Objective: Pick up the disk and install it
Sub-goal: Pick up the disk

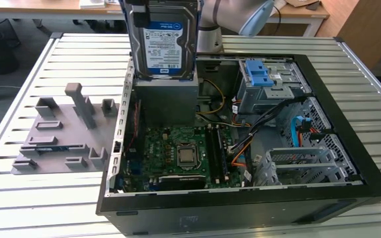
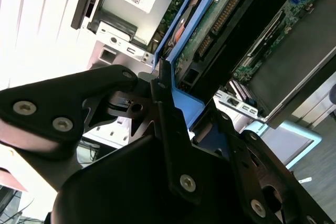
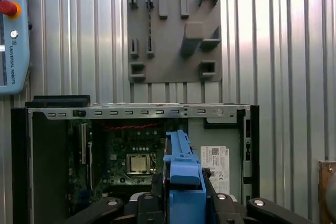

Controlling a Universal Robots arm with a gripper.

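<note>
The flat rectangular silver-grey hard disk with a blue-and-white label and blue plastic bracket hangs upright above the open black computer case. It sits over the case's far side, just above the grey metal box that stands inside the case. The black gripper is clamped on the disk's blue bracket edge, as both wrist views show.

The step in hand looks like carrying the disk over the case. To do it well, I judge that the grip belongs on the bracket rather than on bare metal. The disk should travel upright without swinging. Its lower edge needs to pass clear of the grey box, the black cable bundle in the case's middle, and the case's rim. Slow, straight motion suits the crowded space near the grey cage with a blue latch at the case's far corner.
</note>
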